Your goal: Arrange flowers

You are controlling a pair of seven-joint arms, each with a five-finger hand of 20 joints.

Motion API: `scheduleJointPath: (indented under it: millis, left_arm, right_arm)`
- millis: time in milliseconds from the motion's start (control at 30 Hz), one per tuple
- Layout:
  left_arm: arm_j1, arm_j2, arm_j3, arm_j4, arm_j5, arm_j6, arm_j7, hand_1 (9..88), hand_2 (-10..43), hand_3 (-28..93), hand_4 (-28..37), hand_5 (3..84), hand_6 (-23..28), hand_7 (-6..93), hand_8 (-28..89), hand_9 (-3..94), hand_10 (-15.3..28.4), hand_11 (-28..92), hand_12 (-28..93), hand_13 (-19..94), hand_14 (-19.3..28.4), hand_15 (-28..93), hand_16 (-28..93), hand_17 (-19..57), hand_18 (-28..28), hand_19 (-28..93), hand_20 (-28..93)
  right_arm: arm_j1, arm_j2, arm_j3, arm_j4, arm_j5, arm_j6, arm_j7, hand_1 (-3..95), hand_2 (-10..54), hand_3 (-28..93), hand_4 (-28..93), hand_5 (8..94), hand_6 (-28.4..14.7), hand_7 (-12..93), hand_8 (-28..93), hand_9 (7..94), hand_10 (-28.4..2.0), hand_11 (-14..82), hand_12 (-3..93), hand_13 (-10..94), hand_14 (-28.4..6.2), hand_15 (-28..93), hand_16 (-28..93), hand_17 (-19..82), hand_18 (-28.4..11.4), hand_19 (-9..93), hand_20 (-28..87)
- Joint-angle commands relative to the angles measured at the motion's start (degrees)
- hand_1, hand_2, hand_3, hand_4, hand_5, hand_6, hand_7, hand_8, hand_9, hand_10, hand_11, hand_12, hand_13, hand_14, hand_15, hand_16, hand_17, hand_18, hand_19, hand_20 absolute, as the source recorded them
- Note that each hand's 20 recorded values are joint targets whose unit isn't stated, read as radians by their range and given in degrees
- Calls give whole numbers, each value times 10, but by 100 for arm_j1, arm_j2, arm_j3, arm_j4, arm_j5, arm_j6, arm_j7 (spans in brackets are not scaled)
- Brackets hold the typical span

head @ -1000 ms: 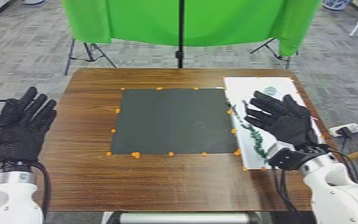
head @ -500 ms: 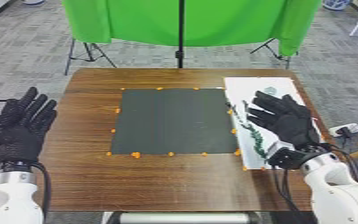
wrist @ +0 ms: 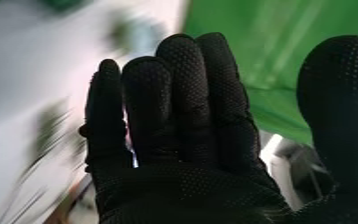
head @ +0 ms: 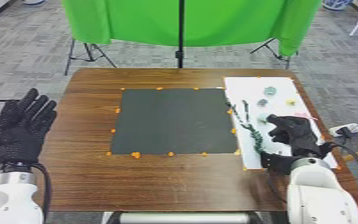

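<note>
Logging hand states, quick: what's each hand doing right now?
Left hand: open, fingers straight, holding nothing.
Right hand: partly closed, thumb apart, holding nothing.

Left hand (head: 20,137) open, fingers straight, right hand (head: 296,131) partly closed, fingers curled, thumb apart, white arms (head: 318,192) behind.

we can't make out any readable text here, no labels or brands we can read, no numbers either, no signs we can pick out, honestly nothing legible for us
</note>
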Motion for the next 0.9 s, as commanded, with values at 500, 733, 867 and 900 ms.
scheduleJointPath:
  millis: [500,733,867,900]
  left_arm:
    - [165,-31,-38,-54,-184,93,66,245,140,720,-283,416,87,94,-95,347,141,156,85,277,136,168,-17,-68,134,296,99]
    - [139,15,24,-40,-227,69,91,245,140,721,-283,418,88,94,-95,349,142,157,86,278,136,171,-18,-68,134,298,100]
    - [168,-6,7,-45,-268,57,99,245,140,721,-283,418,88,95,-96,349,142,158,86,278,135,171,-18,-68,134,298,100]
    - [162,2,7,-42,-279,68,100,245,140,721,-283,418,88,94,-96,350,141,158,86,278,135,171,-18,-68,134,298,100]
  right_arm:
    - [280,306,-833,742,-5352,-2217,501,418,-95,531,-283,702,-34,277,-132,612,-186,553,331,553,-169,782,330,245,-253,790,359]
    - [388,306,-929,762,-5008,-2808,406,536,-95,387,-282,753,-24,295,-133,655,-177,555,346,592,-166,776,346,262,-263,800,381]
    - [413,284,-944,788,-4819,-3029,260,484,-95,609,-282,769,-23,271,-32,671,-169,537,337,602,-161,764,350,264,-262,795,388]
    - [409,286,-959,804,-4827,-3013,231,519,-95,588,-282,778,-26,265,12,686,-165,522,331,608,-159,759,350,265,-259,792,388]
